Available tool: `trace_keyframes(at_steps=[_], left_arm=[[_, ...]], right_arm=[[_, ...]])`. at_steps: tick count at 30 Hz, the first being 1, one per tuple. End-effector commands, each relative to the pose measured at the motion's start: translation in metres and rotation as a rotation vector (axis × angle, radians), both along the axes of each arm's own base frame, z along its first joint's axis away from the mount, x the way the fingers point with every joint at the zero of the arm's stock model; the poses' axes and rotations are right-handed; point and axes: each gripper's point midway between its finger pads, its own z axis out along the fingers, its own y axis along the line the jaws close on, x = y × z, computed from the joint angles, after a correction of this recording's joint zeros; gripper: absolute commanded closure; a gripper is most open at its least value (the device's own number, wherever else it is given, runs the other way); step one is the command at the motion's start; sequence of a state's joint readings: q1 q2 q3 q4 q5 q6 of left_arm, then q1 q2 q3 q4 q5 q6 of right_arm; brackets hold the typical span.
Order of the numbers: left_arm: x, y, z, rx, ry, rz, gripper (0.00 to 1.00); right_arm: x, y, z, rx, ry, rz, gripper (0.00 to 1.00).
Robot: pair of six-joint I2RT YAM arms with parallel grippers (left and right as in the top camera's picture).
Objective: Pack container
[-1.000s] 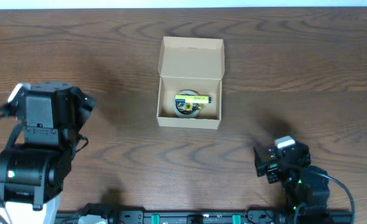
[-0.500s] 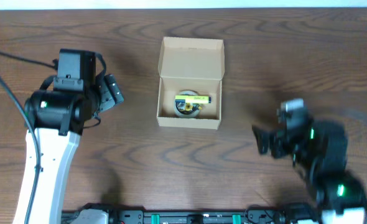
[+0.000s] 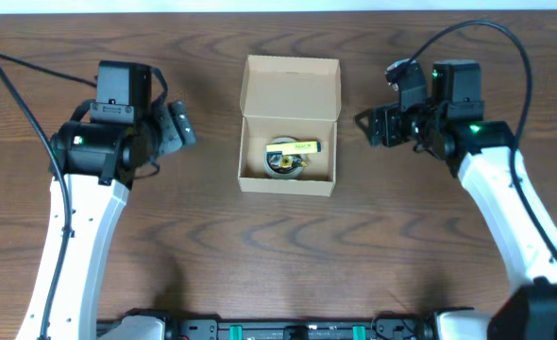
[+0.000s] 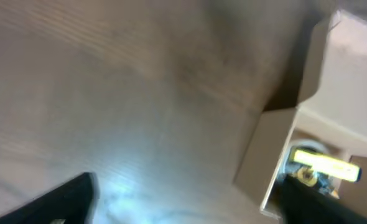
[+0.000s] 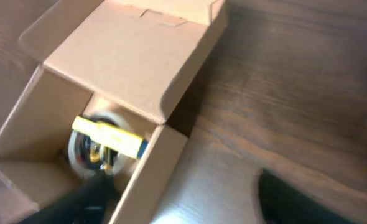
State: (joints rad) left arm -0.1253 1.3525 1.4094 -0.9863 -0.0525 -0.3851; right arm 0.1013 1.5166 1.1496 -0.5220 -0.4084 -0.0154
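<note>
The container (image 3: 288, 185) is a tan cardboard box at the table's middle, with its hinged lid (image 3: 292, 87) open toward the back. Inside lie a round roll and a yellow-labelled item (image 3: 291, 155). My left gripper (image 3: 180, 133) is open and empty, to the left of the box and apart from it. My right gripper (image 3: 372, 127) is open and empty, to the right of the box and apart from it. The left wrist view shows the box's side wall (image 4: 264, 155) between the open fingers (image 4: 183, 205). The right wrist view shows the box wall (image 5: 152, 168) and the open fingers (image 5: 190, 205).
The dark wood table (image 3: 288, 255) carries only the box. A black rail (image 3: 288, 331) runs along the front edge. Cables hang from both arms, one on the left (image 3: 33, 94) and one on the right (image 3: 505, 47).
Both arms have left their places at the front edge. The left gripper moved back and right toward the box. The right arm swung from the front right to beside the box.
</note>
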Motion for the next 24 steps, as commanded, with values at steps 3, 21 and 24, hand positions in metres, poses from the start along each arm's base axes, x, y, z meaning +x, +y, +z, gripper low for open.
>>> trace_keyframes(at_steps=[3,21,24], left_arm=[[0.036,0.004,0.008,0.034,-0.112,0.014,0.54],[0.147,-0.034,-0.123,-0.374,-0.018,-0.057,0.94],[0.160,-0.045,-0.134,-0.560,-0.020,-0.086,0.94]], right_arm=[[0.022,-0.017,-0.005,0.013,0.019,-0.171,0.63],[0.063,-0.040,-0.101,0.252,0.225,-0.295,0.99],[0.072,-0.031,-0.118,0.337,0.258,-0.302,0.99]])
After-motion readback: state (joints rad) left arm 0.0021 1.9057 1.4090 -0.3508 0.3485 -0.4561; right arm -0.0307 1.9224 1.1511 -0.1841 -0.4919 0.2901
